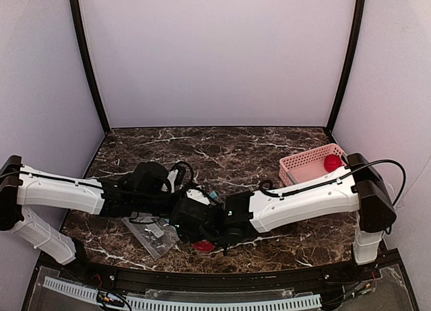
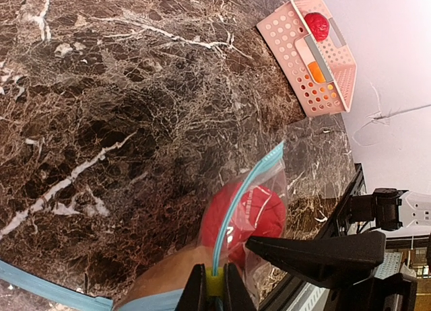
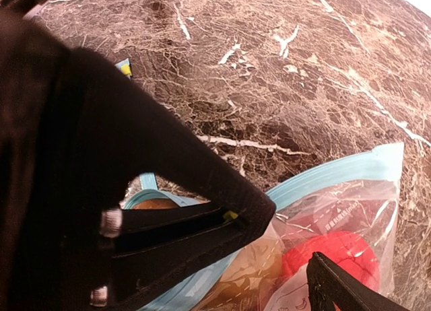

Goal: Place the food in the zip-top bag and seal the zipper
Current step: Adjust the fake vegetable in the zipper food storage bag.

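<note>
zip-top bag (image 3: 337,190) — near middle of table, food (image 3: 340,257) inside | basket (image 1: 303,168) — far right, food piece (image 1: 332,163) in it

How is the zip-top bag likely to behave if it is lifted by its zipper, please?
The zip-top bag will probably sag and fold, since its clear film wrinkles around the red food piece. It likely hangs bottom-heavy, with that piece and a brown-tan food piece inside. The film looks glossy, so the zipper, pinched by the left gripper, might slip.
</note>
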{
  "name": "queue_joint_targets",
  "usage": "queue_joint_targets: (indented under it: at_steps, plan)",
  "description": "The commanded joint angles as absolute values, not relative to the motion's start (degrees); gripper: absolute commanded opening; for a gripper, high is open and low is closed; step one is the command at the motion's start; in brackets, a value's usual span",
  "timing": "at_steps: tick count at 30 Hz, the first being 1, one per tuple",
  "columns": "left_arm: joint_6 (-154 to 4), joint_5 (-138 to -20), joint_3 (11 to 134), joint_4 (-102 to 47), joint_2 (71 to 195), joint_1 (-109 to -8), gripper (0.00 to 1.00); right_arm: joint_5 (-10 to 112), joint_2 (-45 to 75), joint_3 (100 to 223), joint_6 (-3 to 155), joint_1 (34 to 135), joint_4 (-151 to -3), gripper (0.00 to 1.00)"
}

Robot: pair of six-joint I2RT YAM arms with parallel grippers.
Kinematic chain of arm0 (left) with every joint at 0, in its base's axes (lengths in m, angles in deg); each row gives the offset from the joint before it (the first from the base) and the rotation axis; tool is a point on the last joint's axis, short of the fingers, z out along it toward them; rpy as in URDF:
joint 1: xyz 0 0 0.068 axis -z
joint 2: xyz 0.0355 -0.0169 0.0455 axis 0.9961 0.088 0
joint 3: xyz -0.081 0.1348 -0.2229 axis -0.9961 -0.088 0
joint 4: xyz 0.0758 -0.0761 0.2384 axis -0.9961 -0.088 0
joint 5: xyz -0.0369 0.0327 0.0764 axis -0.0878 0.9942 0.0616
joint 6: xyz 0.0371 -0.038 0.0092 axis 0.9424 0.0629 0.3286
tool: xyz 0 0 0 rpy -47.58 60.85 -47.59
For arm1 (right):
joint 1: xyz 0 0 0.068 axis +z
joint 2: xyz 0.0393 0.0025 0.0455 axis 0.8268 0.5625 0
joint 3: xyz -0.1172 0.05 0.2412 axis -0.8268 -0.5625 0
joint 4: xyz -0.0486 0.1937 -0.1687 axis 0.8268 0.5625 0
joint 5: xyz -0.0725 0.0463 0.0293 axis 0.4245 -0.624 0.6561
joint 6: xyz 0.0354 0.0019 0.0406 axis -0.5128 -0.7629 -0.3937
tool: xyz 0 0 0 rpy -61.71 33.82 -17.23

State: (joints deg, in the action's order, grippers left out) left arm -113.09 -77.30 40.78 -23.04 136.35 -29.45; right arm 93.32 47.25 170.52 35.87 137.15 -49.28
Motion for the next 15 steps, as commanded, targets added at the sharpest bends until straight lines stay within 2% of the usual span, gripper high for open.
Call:
queue_joint_targets:
  at_steps: [1,15]
  plan:
    - [-114.05,-79.85,38.98,-21.37,134.61,-28.31,0.01,98.89,49.03,169.37,32.54,135.66,-37.65,0.99]
    - [-112.72,-78.09,38.68,-23.66,134.51,-28.29,0.01,103.08,45.6,165.84,24.7,134.2,-28.7,0.99]
